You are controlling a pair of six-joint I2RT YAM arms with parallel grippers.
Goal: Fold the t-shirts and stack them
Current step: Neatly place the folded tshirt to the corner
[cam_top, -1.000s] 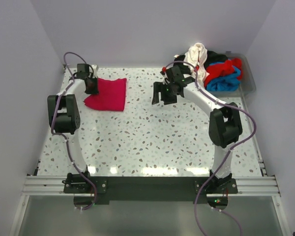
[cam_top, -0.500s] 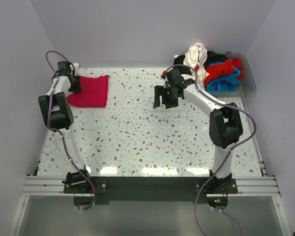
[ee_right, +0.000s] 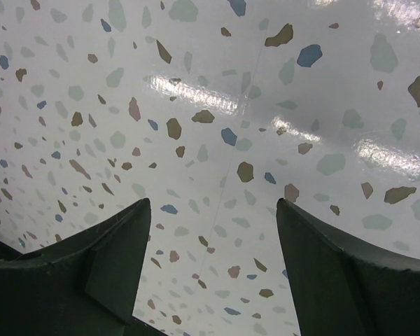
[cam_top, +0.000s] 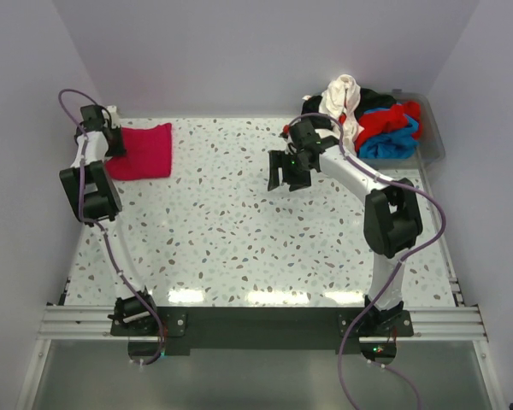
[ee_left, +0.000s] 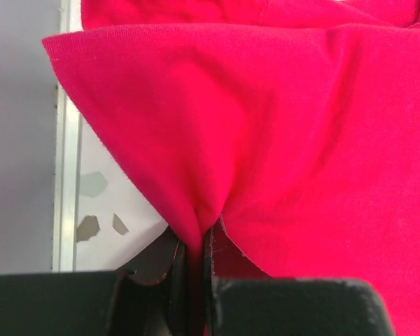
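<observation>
Speckled worktop (cam_top: 239, 243). Folded red t-shirt (cam_top: 145, 152) at 10 o'clock, its edge pinched tight in left gripper (cam_top: 114, 143) jaws. Right gripper (cam_top: 288, 179) off centre toward 1 o'clock, jaws spread wide above the surface.

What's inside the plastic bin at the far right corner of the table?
The bin holds a crumpled heap: a white shirt at the left, a black shirt, a red shirt and a blue shirt. Anything beneath them, and the bin's floor, is covered.

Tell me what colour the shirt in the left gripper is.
Plain magenta-red, no pattern; the shirt shows best in the left wrist view.
</observation>
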